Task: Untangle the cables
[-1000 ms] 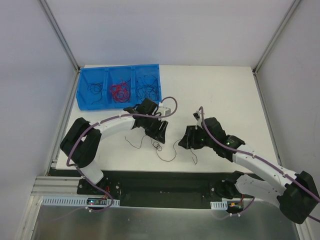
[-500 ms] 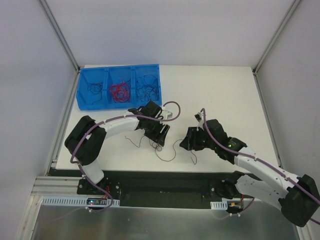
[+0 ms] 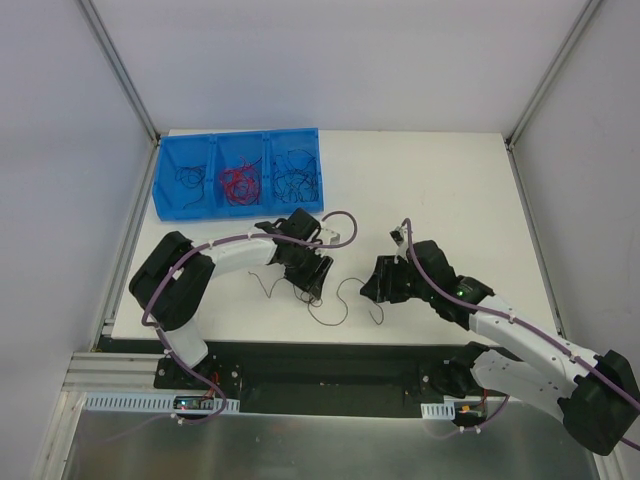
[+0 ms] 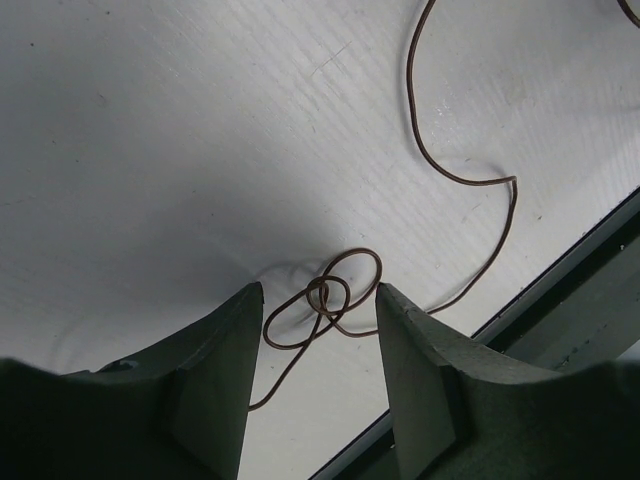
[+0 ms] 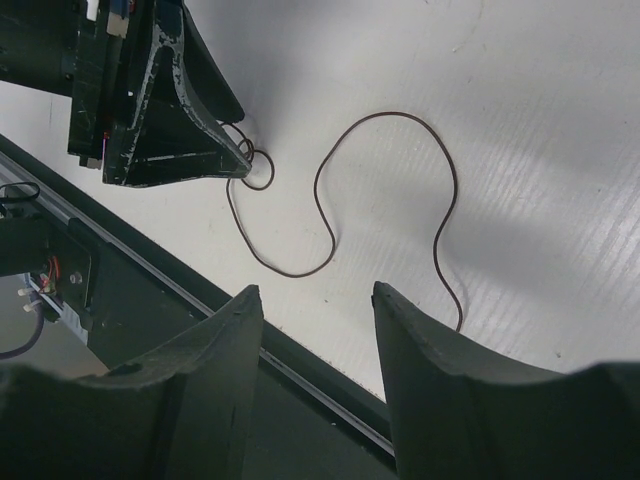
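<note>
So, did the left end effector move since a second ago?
Yes. The left end effector slid away from the blue bin, nearer the front edge of the table.

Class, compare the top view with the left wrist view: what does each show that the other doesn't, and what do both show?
Only the top view: the blue bin holding red wires and black wires, and the right tool. Only the left wrist view: the small knot, seen plainly inside the open left tool. Both: the dark wire on the white table.
</note>
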`<act>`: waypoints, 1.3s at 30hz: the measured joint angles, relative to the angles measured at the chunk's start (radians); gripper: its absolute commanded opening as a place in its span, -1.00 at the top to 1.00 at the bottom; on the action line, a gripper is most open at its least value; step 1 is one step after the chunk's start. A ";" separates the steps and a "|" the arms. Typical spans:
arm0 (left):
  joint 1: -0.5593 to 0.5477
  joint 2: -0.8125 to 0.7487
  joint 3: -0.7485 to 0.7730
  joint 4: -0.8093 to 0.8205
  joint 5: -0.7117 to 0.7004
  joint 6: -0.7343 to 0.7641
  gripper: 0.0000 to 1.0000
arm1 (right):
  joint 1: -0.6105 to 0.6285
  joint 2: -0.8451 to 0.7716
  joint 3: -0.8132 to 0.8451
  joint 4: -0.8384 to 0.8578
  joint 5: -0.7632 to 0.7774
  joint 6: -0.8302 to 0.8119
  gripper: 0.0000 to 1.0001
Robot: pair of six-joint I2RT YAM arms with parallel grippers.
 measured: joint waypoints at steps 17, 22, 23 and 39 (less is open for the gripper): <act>0.013 -0.044 -0.073 0.002 0.066 -0.005 0.24 | 0.000 0.008 -0.006 0.011 0.002 0.008 -0.01; 0.013 -0.102 -0.105 0.005 0.056 -0.016 0.18 | 0.002 0.013 -0.006 0.014 0.002 0.009 -0.01; 0.012 -0.114 -0.114 0.005 0.047 -0.017 0.16 | 0.003 0.013 -0.006 0.015 0.002 0.009 -0.01; -0.029 -0.114 -0.151 0.030 -0.027 -0.077 1.00 | 0.042 0.018 -0.006 0.023 0.014 0.027 0.01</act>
